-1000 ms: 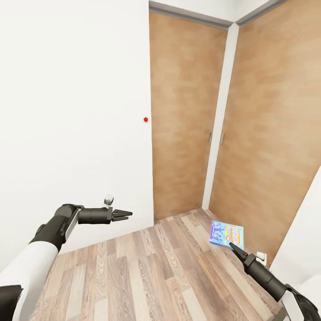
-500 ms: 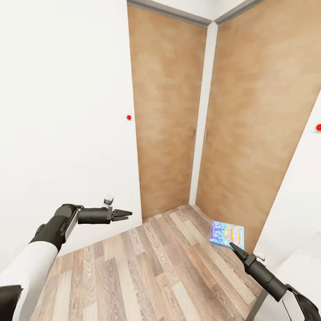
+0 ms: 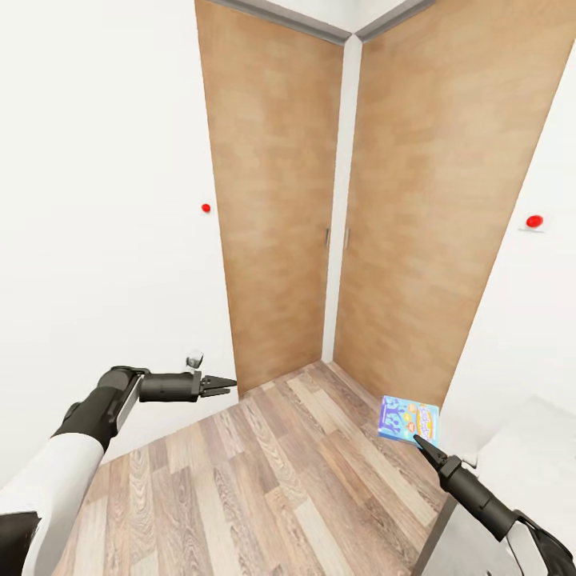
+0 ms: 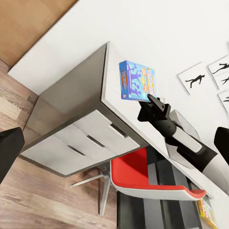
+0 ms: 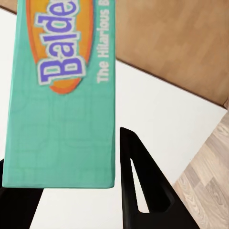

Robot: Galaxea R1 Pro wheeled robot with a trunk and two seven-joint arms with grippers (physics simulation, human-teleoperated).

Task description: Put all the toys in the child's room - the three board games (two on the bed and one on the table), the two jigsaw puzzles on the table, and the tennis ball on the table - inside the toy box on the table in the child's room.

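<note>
**What I can count around me**

I see one board game (image 3: pixel 408 419), a small blue box; my right wrist camera shows its teal side (image 5: pixel 62 95). I count two grippers of mine: the left (image 3: pixel 226 386) and the right (image 3: pixel 417 440). Ahead stand two wooden doors (image 3: pixel 276 208), each with one thin handle. Two red dots mark the white walls (image 3: pixel 206 208), one on each side. From my left wrist I count one bench (image 4: pixel 71 102), three drawer fronts (image 4: pixel 90 138) under it, one red chair (image 4: pixel 143 179) and three black-figure pictures (image 4: pixel 194 81).
</note>
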